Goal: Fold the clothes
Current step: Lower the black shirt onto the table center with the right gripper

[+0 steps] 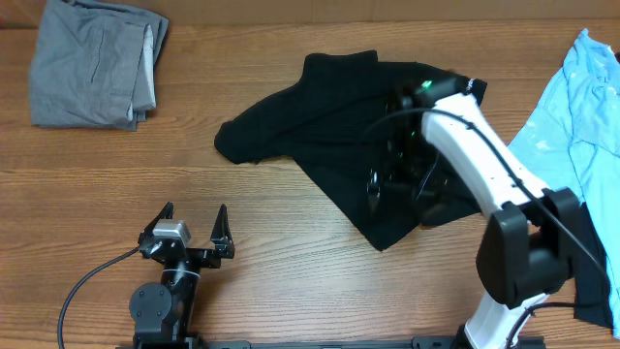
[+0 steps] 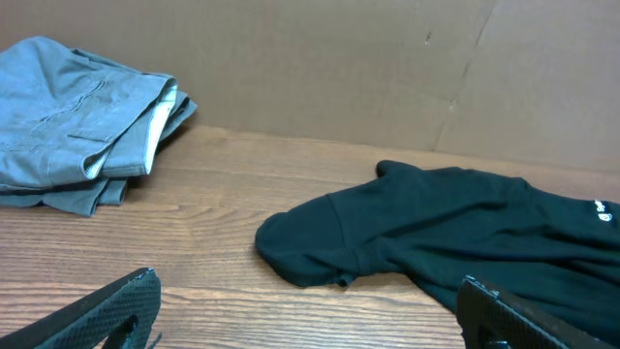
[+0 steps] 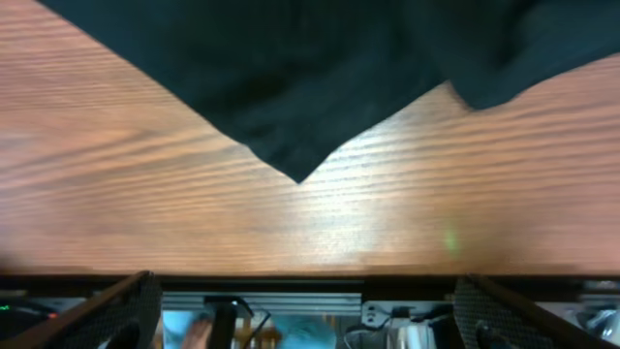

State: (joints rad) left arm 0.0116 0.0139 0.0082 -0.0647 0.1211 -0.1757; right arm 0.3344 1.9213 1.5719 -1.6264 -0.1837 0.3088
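Observation:
The black T-shirt point(image 1: 320, 107) lies crumpled in the middle of the wooden table. It also shows in the left wrist view point(image 2: 465, 233), with a small white logo point(image 2: 605, 208) at the right edge. My right gripper point(image 1: 399, 184) hovers over the shirt's front right part, open and empty. In the right wrist view the fingers point(image 3: 305, 291) are wide apart, and a pointed corner of the shirt point(image 3: 291, 68) lies beyond them. My left gripper point(image 1: 195, 215) is open and empty near the front left, apart from the shirt point(image 2: 308, 286).
A folded grey garment point(image 1: 92, 63) lies at the back left and also shows in the left wrist view point(image 2: 77, 116). A light-blue shirt point(image 1: 581, 107) lies at the right edge. A cardboard wall point(image 2: 387, 68) stands behind the table. The table's front edge point(image 3: 291, 276) shows at the bottom of the right wrist view.

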